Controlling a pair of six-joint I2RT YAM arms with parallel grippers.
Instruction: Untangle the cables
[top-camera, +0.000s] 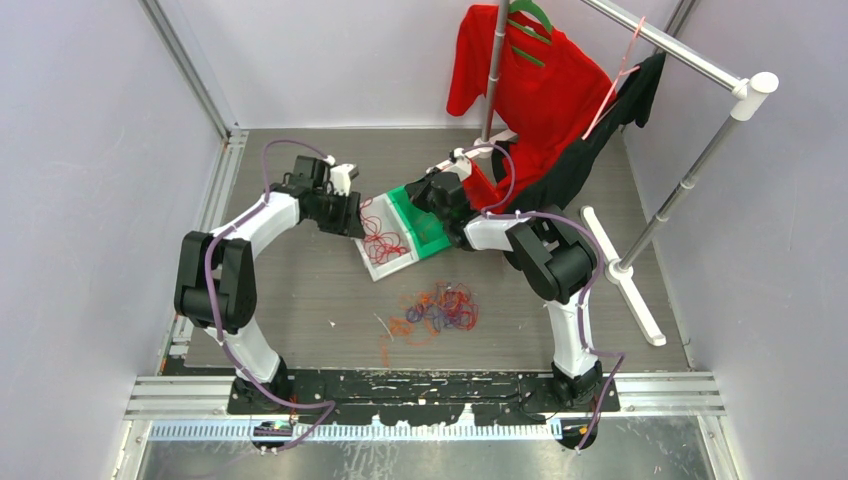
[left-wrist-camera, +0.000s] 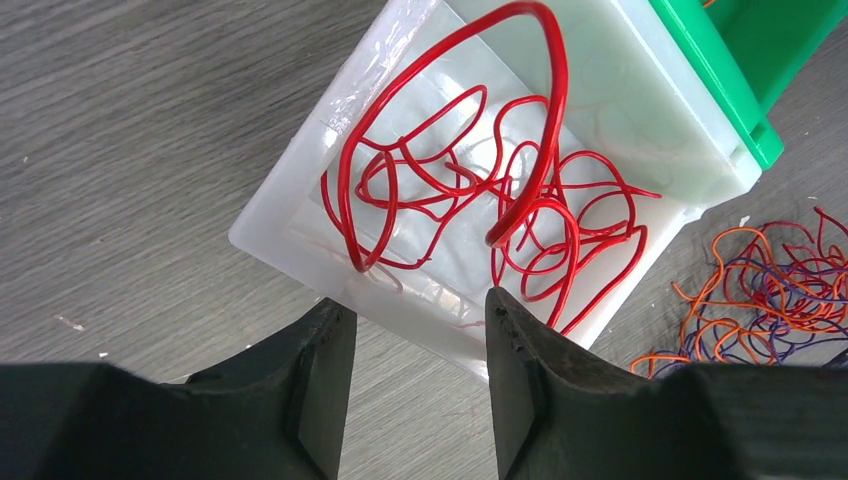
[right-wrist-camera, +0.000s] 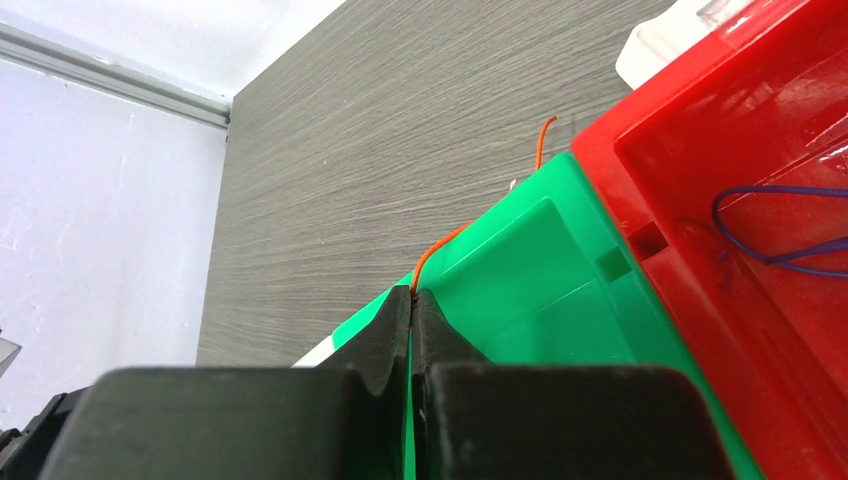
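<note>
A tangle of red, orange and purple cables (top-camera: 440, 308) lies on the table in front of the bins; it also shows at the right edge of the left wrist view as the tangle (left-wrist-camera: 770, 290). Loose red cables (left-wrist-camera: 480, 200) lie in the white bin (left-wrist-camera: 290, 225), one loop standing up out of it. My left gripper (left-wrist-camera: 415, 305) hangs open just over this bin's near wall, nothing between its fingers. My right gripper (right-wrist-camera: 413, 293) is shut on a thin orange cable (right-wrist-camera: 440, 250) over the green bin (right-wrist-camera: 540, 270). A purple cable (right-wrist-camera: 770, 252) lies in the red bin (right-wrist-camera: 740, 180).
The white bin (top-camera: 385, 262) and green bin (top-camera: 425, 232) stand side by side mid-table. A clothes rack's white foot (top-camera: 625, 275) rests at the right, with a red shirt (top-camera: 540, 90) and a black garment (top-camera: 590, 150) hanging behind the right arm.
</note>
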